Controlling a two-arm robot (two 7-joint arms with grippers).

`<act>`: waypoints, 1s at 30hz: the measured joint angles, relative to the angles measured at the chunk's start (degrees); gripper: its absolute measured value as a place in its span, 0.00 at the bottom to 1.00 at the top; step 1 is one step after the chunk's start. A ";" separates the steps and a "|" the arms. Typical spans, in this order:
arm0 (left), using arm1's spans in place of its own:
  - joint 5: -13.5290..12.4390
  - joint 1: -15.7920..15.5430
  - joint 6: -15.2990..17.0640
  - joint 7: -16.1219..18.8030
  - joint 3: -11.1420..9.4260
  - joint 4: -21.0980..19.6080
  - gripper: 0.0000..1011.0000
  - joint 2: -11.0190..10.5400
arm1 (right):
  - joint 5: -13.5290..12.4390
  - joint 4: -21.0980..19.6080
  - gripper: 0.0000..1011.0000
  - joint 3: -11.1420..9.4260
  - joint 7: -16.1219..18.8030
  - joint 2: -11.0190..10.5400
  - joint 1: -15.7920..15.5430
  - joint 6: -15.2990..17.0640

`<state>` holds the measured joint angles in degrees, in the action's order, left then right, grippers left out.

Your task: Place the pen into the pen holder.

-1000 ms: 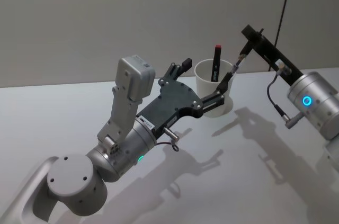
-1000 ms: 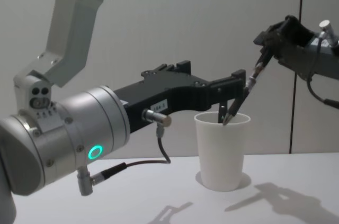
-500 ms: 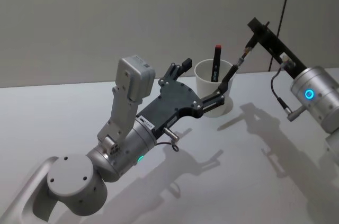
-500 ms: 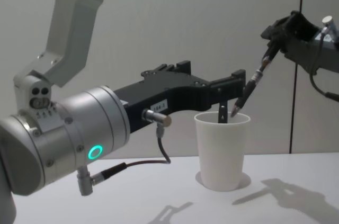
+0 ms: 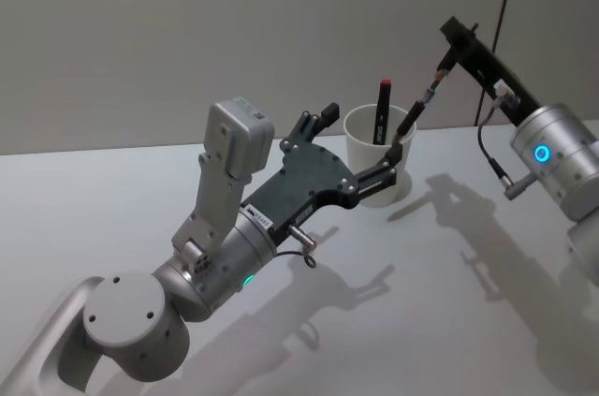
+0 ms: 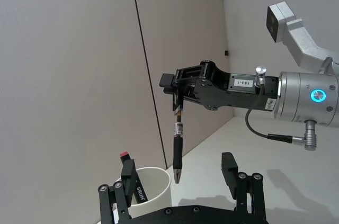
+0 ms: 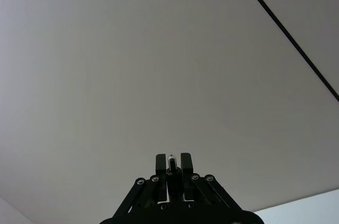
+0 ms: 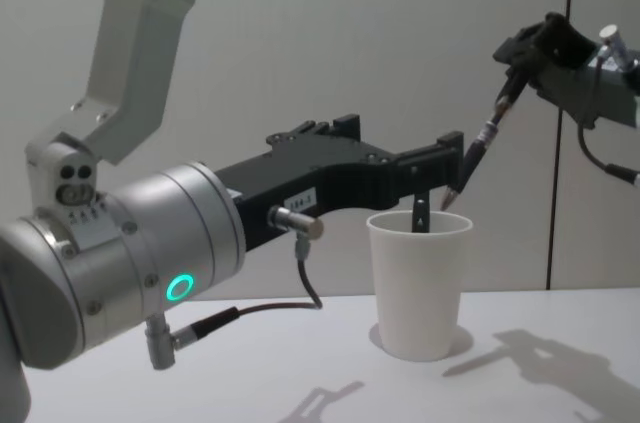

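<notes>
Above the pen holder, pen pinched in right gripper; left gripper spread near the cup

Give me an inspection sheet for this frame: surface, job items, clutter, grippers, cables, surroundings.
Surface: white table, bare apart from the cup.
Job's things: pen holder upright, one red-capped pen standing inside; second pen tilted, tip just above the rim.
Clutter: nothing seen.
Grippers: right gripper shut on the second pen's top end; left gripper open, fingers near the cup.
Cables: cable on right wrist, cable under left wrist.
Surroundings: plain wall, dark vertical seam.
</notes>
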<state>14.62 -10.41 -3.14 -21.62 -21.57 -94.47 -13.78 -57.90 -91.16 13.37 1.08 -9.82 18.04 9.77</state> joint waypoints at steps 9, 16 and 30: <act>0.00 0.00 0.00 0.00 0.00 0.00 0.99 0.00 | 2.05 2.45 0.16 0.38 1.36 0.67 1.70 -1.28; 0.00 0.00 0.00 0.00 0.00 0.00 0.99 0.00 | 3.20 4.11 0.16 0.55 2.16 1.18 2.98 -2.06; 0.01 0.00 0.00 0.00 0.00 0.00 0.99 0.00 | 6.85 6.83 0.16 1.02 3.73 1.85 5.05 -3.59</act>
<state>14.62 -10.41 -3.15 -21.62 -21.57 -94.47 -13.78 -51.06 -84.32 14.39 4.81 -7.97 23.09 6.18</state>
